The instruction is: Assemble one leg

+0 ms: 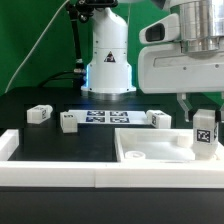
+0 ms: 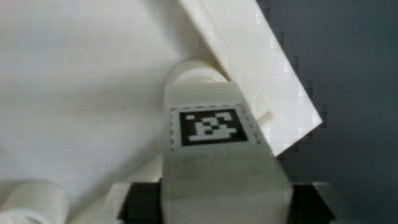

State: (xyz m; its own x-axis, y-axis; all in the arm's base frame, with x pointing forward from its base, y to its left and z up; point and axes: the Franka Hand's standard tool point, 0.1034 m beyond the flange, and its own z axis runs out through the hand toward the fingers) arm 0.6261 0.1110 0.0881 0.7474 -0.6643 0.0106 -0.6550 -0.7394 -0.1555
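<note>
My gripper (image 1: 203,118) is shut on a white leg (image 1: 204,133) with a black-and-white tag and holds it upright over the right part of the large white square panel (image 1: 150,152). In the wrist view the leg (image 2: 217,130) runs out from between my dark fingers (image 2: 146,202), its rounded tip near the panel's raised rim (image 2: 249,60). Three more legs lie on the black table: one at the exterior view's left (image 1: 39,114), one beside it (image 1: 68,122), one further right (image 1: 160,119).
The marker board (image 1: 108,117) lies flat between the loose legs. The arm's white base (image 1: 108,60) stands behind it. A white frame edge (image 1: 50,170) runs along the table's front, with a raised end at the exterior view's left (image 1: 8,145).
</note>
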